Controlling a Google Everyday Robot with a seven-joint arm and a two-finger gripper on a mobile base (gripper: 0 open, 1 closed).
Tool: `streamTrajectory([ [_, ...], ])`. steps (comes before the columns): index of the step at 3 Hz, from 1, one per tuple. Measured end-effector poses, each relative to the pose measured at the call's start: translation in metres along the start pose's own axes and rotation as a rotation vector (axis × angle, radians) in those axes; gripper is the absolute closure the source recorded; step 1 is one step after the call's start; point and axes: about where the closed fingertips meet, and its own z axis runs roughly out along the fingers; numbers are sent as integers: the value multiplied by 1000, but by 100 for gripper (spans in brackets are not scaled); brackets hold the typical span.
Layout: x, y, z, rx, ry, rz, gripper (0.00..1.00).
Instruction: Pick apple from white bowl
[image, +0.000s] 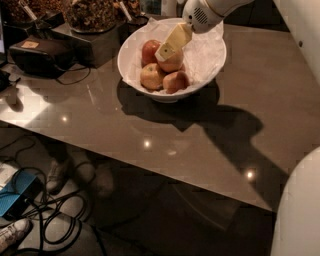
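Apples (152, 76) number four in the one white bowl (165, 96), upper centre of the frame on the table (125, 130). The apple (176, 64) at their middle, largest and orange-red with a paler sheen, is partly hidden by the end effector (164, 51), which slants down over its top. Whether that is open, closed or gripping cannot be told.
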Motion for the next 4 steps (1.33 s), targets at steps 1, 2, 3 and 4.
streamTrajectory([
  [1, 4, 2, 8, -20, 7, 7, 25],
  [2, 15, 2, 32, -65, 26, -1, 27],
  [3, 21, -1, 39, -72, 25, 6, 29],
  [4, 29, -7, 45, -84, 18, 19, 30],
])
